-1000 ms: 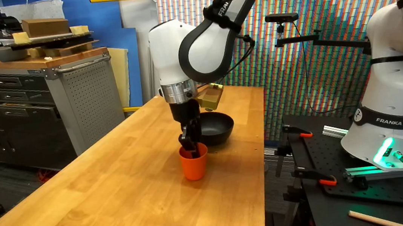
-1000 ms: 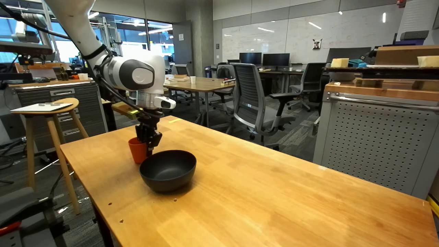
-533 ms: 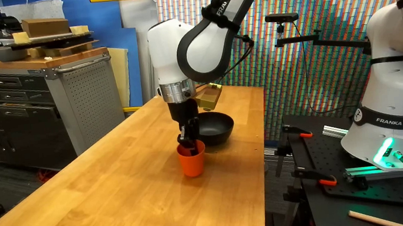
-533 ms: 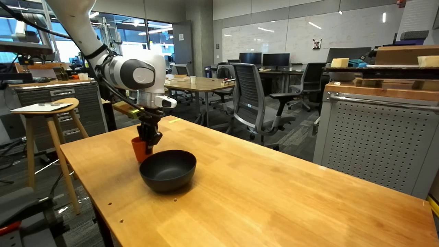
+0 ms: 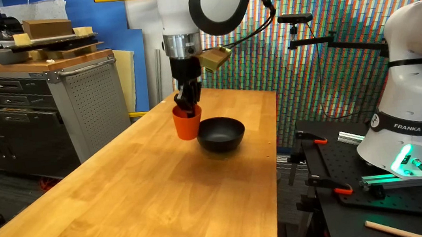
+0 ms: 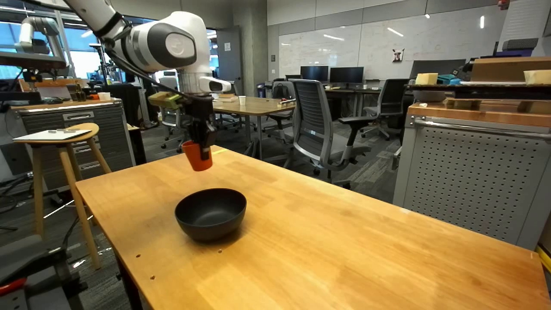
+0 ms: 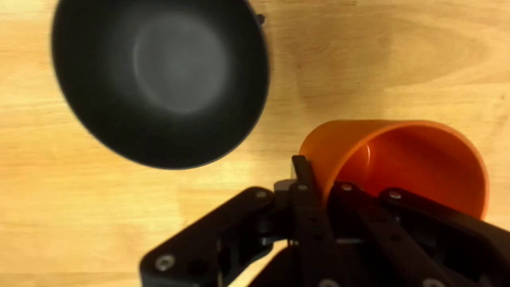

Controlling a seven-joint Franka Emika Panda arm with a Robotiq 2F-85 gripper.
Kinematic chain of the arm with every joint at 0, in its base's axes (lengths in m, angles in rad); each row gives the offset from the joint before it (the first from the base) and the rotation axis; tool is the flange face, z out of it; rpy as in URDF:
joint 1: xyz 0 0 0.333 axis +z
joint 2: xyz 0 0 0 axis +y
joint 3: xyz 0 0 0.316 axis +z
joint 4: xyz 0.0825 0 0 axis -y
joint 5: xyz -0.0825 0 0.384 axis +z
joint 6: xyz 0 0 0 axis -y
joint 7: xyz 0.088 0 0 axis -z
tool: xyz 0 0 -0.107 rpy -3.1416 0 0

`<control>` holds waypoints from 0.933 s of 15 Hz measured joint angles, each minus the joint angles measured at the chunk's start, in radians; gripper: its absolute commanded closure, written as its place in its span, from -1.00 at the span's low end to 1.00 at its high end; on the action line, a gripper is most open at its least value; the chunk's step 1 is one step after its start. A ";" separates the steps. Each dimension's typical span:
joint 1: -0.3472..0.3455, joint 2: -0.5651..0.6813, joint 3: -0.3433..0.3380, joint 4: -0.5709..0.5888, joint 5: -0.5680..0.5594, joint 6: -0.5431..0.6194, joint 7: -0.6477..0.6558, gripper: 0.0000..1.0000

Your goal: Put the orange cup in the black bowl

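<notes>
Site reads as a robotics lab, office-like in its far part. In an exterior view, a robot arm (image 5: 407,96) lettered FRANKA stands over a black perforated plate (image 5: 395,203) with orange-tipped clamps (image 5: 327,182) at its edge; a bracket-mounted camera (image 5: 295,18) and a metal drawer cabinet (image 5: 14,103) are also present. In an exterior view, a whiteboard (image 6: 370,43), monitors (image 6: 346,75) and office chairs (image 6: 311,116) show behind.

Glare on whiteboard (image 6: 379,45), shadow beneath black bowl (image 6: 211,217), soft-focus wrist view
</notes>
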 measured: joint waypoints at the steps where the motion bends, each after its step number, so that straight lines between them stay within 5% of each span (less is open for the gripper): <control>1: -0.005 -0.035 -0.016 -0.012 -0.027 -0.018 0.028 0.92; 6: -0.076 -0.119 -0.060 -0.097 -0.077 -0.088 0.122 0.93; 14: -0.161 -0.032 -0.073 -0.164 -0.049 -0.048 0.123 0.94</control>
